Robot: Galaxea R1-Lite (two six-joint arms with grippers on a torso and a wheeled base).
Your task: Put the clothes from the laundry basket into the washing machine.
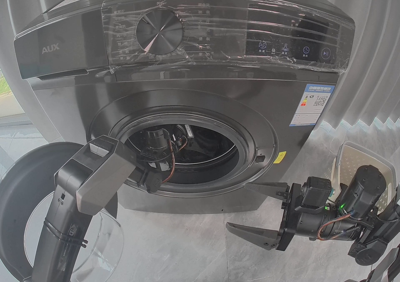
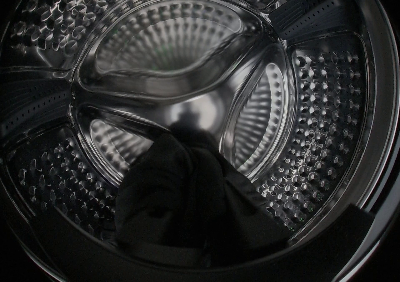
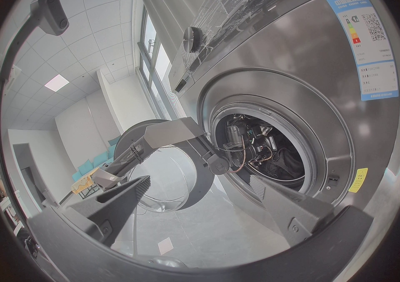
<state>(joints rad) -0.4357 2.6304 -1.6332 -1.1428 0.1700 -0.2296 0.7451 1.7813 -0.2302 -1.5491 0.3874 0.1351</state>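
Inside, a dark garment (image 2: 179,195) was seen heaped on the lower wall of the drum (image 2: 325,99) of the washing machine (image 1: 250,99). Its long axis was judged to run from the drum's front lip towards the rear hub, with the peaked end pointed at that hub. The left arm (image 1: 96,170) was extended through the round opening, evidently so that clothing could be set deep rather than at the lip. The left gripper (image 1: 183,137) was placed within the opening, but whether it was parted or closed could not be told. The door (image 1: 25,183) was held wide open on the robot's left, so the opening was left free. The right gripper (image 1: 237,206) was held low before the machine with its jaws spread wide and nothing between them. It was positioned just beside the laundry basket (image 1: 348,147), probably in readiness for a further piece. The basket's contents were hidden behind the right arm.
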